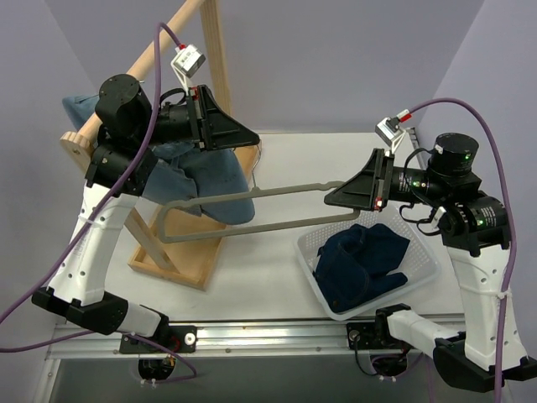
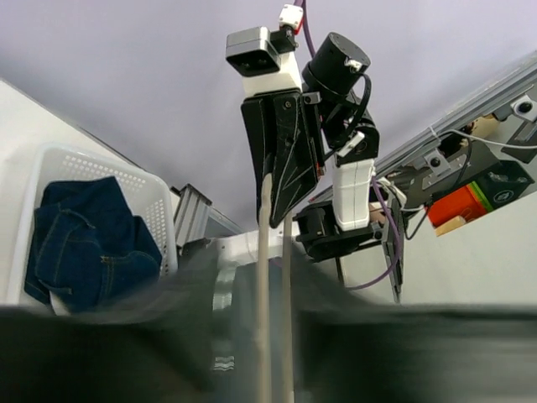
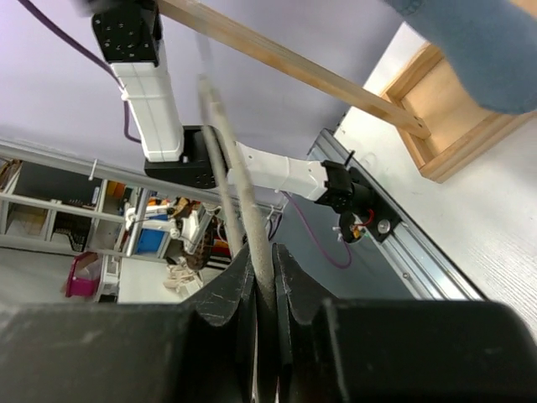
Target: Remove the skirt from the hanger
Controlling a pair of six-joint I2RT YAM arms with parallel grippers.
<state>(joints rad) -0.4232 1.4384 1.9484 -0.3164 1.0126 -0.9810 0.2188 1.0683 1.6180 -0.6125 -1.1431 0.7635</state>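
The light blue skirt [image 1: 205, 180] hangs bunched on the wooden rack, behind the left part of the grey hanger [image 1: 277, 193]. My left gripper [image 1: 252, 137] sits at the skirt's upper right edge, and its fingers are partly open. In the left wrist view the jaws are a dark blur, with the two hanger bars [image 2: 265, 277] running up through it. My right gripper [image 1: 334, 197] is shut on the hanger's right end. The right wrist view shows its fingers [image 3: 289, 285] clamped on the grey bar [image 3: 231, 176], with the skirt [image 3: 487, 50] at the top right.
A white basket [image 1: 424, 277] at the front right holds dark blue jeans [image 1: 365, 264]; it also shows in the left wrist view [image 2: 84, 164]. The wooden rack has a sloping rod [image 1: 159, 38] and a base frame [image 1: 180, 269] on the table's left.
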